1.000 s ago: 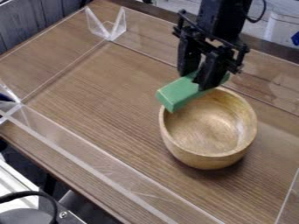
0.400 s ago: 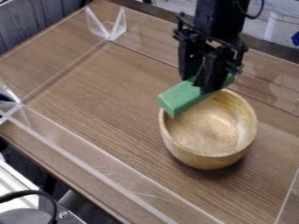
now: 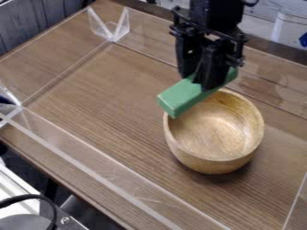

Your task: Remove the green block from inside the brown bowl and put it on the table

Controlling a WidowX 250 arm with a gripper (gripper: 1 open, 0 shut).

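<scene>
My black gripper points down and is shut on the green block. The bright green bar hangs tilted in the air, one end jutting to the lower left, just over the far left part of the brown bowl's rim. The round, light-brown wooden brown bowl sits on the table at the right, and its visible inside holds nothing. The table is a wood-grain surface with plank lines.
Low clear acrylic walls run along the table's front and left sides, with a corner piece at the back. Open wooden surface lies to the left of the bowl.
The gripper has shifted slightly up and to the left with the green block, carrying it a bit further out over the bowl's left rim. The bowl has stayed in place.
</scene>
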